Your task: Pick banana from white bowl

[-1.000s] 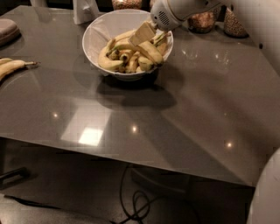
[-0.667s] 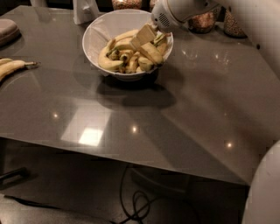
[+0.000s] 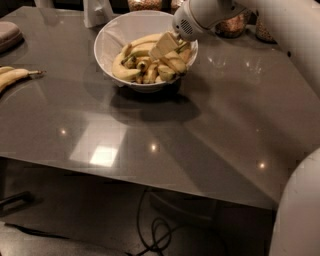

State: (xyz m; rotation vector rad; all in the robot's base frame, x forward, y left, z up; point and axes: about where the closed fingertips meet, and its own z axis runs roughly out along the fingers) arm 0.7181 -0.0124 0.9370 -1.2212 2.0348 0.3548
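The white bowl [image 3: 106,39] stands at the back middle of the grey table and holds several yellow bananas. The long curved banana [image 3: 120,65] lies along the bowl's left inner side, with shorter bananas heaped beside it. My gripper [image 3: 167,49] comes in from the upper right on the white arm and reaches down into the right half of the bowl, right on the pile of bananas. It covers part of the pile. I cannot tell whether it holds a banana.
A slim banana [image 3: 15,76] lies on the table at the left edge. A grey pad [image 3: 7,35] is at the far left. Glass jars [image 3: 232,22] and a white object [image 3: 97,11] stand behind the bowl. The table's front edge [image 3: 150,185] has cables below.
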